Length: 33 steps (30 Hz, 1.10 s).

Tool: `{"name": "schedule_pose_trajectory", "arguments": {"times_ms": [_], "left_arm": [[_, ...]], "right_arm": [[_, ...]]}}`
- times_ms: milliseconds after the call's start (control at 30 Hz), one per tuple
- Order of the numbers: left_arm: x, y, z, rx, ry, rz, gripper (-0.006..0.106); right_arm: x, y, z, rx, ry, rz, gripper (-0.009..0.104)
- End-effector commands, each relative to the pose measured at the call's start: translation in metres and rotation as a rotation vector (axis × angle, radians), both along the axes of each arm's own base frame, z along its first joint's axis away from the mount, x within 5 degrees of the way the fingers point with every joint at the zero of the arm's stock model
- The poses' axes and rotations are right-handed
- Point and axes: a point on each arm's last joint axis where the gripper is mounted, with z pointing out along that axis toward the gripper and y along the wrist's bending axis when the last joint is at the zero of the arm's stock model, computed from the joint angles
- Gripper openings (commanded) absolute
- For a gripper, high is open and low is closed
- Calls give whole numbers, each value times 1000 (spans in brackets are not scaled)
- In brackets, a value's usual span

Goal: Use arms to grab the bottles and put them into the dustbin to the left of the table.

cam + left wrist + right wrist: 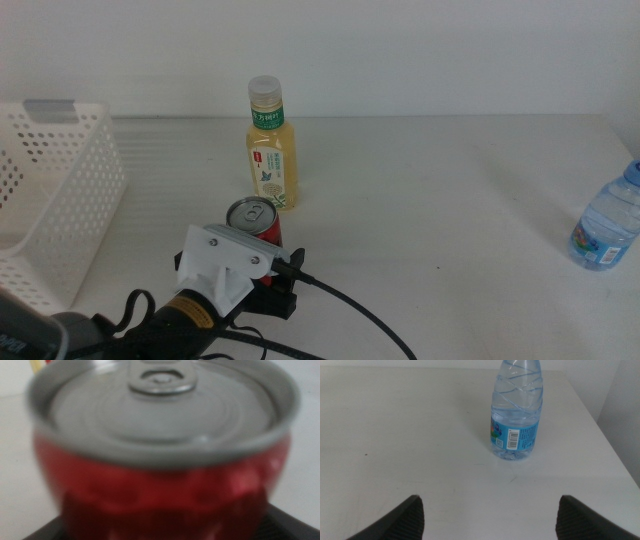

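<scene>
Glossy red can with ribbed silver lid, upright mid-table, pinched by left gripper at its 6 o'clock. Clear ridged bottle stands at 12 o'clock beyond the spread right gripper.

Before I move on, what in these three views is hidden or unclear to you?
- Left end effector: its tips sit behind its white mount and the slim red soda can in the middle view; grip unconfirmed.
- Left wrist view: the can fills the blurred frame.
- Small clear water bottle: cut off by the middle view's right edge; its cap lies above the right wrist view's frame.
- White perforated plastic basket: cropped at the left edge.
</scene>
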Motion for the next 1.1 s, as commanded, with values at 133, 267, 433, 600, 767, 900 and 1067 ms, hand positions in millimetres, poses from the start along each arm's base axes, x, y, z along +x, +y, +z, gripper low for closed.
{"name": "schedule_pose_trajectory", "arguments": {"times_ms": [133,267,433,600,767,900,1067], "left_arm": [[16,-9,26,-105,-214,15,88],[19,-10,25,-108,-211,36,86],[21,-7,25,-122,-196,69,67],[21,-7,25,-148,-183,79,32],[21,-7,23,-154,-159,79,-1],[19,-8,29,-168,-135,62,-5],[12,-9,50,-161,-108,10,-5]], "right_arm": [[0,0,8,-23,-101,-1,74],[0,0,8,-23,-101,-1,74],[0,0,8,-23,-101,-1,74],[0,0,8,-23,-101,-1,74],[0,0,8,-23,-101,-1,74],[0,0,8,-23,-101,-1,74],[0,0,8,-23,-101,-1,74]]}}
